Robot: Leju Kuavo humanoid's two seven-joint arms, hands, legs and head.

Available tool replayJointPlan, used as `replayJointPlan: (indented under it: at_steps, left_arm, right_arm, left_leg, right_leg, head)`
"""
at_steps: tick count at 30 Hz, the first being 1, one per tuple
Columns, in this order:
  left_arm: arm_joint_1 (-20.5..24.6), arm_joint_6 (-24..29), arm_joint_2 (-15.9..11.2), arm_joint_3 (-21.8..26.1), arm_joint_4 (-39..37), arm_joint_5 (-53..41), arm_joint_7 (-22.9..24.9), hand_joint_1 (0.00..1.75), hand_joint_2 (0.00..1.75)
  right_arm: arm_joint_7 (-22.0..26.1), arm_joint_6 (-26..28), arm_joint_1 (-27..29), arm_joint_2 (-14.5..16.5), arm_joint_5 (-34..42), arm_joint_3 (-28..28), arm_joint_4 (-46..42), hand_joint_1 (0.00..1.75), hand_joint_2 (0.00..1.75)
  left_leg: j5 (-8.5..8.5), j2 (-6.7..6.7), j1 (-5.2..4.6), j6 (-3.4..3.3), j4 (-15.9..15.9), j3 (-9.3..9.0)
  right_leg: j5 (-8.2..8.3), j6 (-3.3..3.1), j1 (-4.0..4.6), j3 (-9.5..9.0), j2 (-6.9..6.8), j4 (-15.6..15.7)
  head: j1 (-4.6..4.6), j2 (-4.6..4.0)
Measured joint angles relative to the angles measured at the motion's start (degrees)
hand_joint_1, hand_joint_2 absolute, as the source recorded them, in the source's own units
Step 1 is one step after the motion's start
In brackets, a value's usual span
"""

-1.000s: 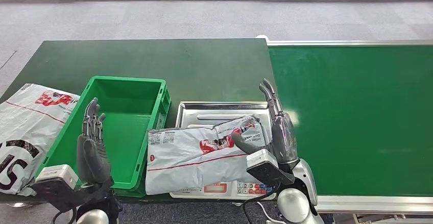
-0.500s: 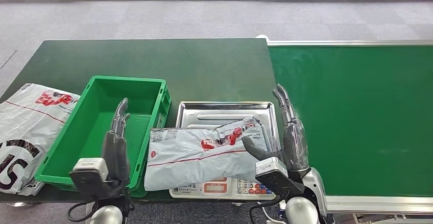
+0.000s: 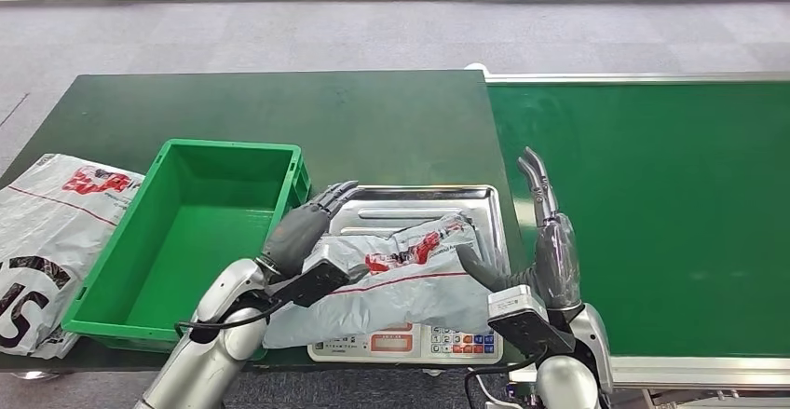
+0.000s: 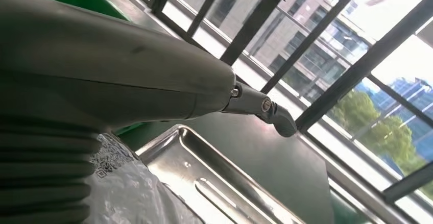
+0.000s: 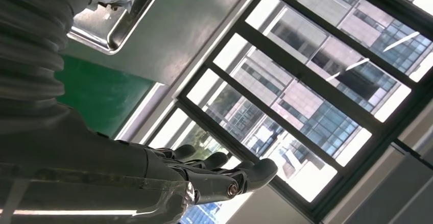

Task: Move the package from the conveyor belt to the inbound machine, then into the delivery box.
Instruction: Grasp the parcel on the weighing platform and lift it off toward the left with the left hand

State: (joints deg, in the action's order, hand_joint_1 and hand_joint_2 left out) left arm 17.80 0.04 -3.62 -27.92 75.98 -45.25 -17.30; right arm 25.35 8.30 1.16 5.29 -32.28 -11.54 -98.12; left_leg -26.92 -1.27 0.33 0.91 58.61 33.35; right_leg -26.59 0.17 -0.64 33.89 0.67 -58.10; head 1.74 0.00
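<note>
A grey plastic package (image 3: 401,283) with red print lies on the steel pan of the inbound scale (image 3: 419,202), its left end hanging past the pan. My left hand (image 3: 306,229) lies over that left end, fingers stretched out flat toward the pan and gripping nothing. In the left wrist view the same hand (image 4: 127,81) reaches over the package (image 4: 127,193) and the pan (image 4: 214,183). My right hand (image 3: 550,241) stands just right of the scale with its fingers straight, its thumb pointing at the package's right edge. The right wrist view shows its spread fingers (image 5: 219,175).
The green delivery crate (image 3: 112,279) stands left of the scale, touching the package's left end. Another grey package (image 3: 47,232) lies at the table's left edge. The green conveyor belt (image 3: 652,213) runs along the right. The scale's keypad (image 3: 456,342) faces me.
My left hand has swung right, from over the crate to the package's left end. My right hand has drifted slightly right, its thumb still at the package.
</note>
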Motion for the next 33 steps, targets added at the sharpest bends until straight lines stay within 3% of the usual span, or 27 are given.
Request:
replayJointPlan:
  at_steps: [11,20,24,33]
  left_arm:
    - [11.3,-15.4,-6.6,-11.5,-6.5,9.4,0.1,0.0,1.75]
    - [19.0,-20.5,-9.6,-19.5,-6.8,12.7,2.1,0.0,1.75]
    - [20.3,-21.4,-10.3,-21.2,-6.7,13.6,2.2,1.75,1.75]
    - [24.4,-20.1,-11.4,-24.5,-4.0,16.3,4.0,1.75,1.75]
  right_arm:
    - [1.1,0.4,0.2,0.0,0.5,1.4,0.0,0.0,1.75]
    - [1.2,0.7,0.2,0.0,0.9,2.3,0.0,0.0,1.75]
    - [1.2,0.8,0.2,0.0,1.1,2.3,0.0,0.0,1.75]
    - [1.3,0.5,-0.2,0.0,2.2,2.5,0.0,0.0,1.75]
  left_leg:
    - [0.0,0.02,0.0,0.0,0.0,0.05]
    - [0.01,0.02,0.0,0.01,0.0,0.04]
    - [0.01,0.01,0.01,0.01,0.0,0.05]
    - [0.01,0.01,0.0,0.01,0.0,0.05]
  right_leg:
    - [0.0,0.0,0.0,0.06,0.0,0.0]
    - [0.02,-0.02,0.0,0.05,0.0,0.0]
    - [0.02,-0.03,0.0,0.06,0.0,0.0]
    - [0.03,-0.03,0.0,0.04,0.0,0.0]
  head:
    - [0.01,0.0]
    - [0.01,0.0]
    - [0.01,0.0]
    - [0.01,0.0]
